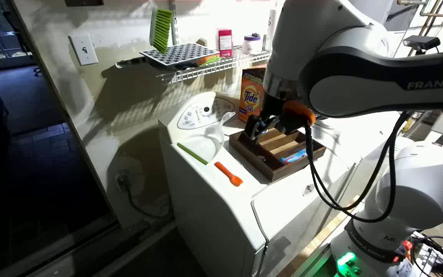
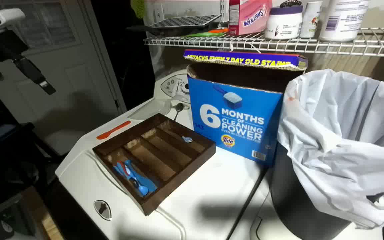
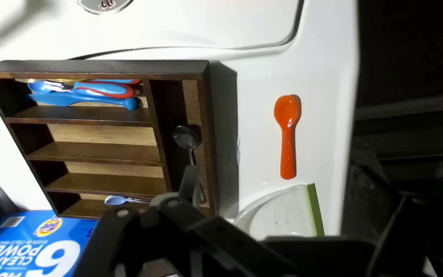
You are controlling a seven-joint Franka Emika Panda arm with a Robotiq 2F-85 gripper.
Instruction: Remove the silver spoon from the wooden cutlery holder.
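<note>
The silver spoon (image 3: 186, 137) lies inside the tray (image 3: 121, 67), in the long compartment that runs across the ends of four shorter ones. Its bowl is near the middle of that compartment, and its handle slants toward the end by the Tide box (image 2: 235, 113), the tip close to the outer wall. The gripper (image 2: 46, 86) is released; in the wrist view its fingers (image 3: 189, 184) are spread well apart, and one hides part of the silver spoon's handle from the camera. In an exterior view the gripper hangs high at the upper left, well apart from the tray; in an exterior view the arm (image 1: 379, 80) reaches in from the right, and the gripper overlaps part of the tray along the line of sight. Blue and red cutlery (image 3: 81, 100) lies in the short compartment farthest from the Tide box, and a small pale spoon (image 3: 116, 200) in the one nearest it. The tray sits flat on a white appliance (image 3: 258, 127), with the Tide box upright just beside it, top flap raised. Past the long compartment, an orange spoon (image 3: 287, 138) lies near the tray, beside a clear dustpan (image 3: 279, 217) with a green edge. A dark metal spoon (image 2: 179, 107) shows in an exterior view behind the tray, between the dustpan and the Tide box. A bin (image 2: 295, 193) with a white liner (image 2: 312, 140) stands just beside the Tide box, under a wire shelf (image 2: 212, 42).
</note>
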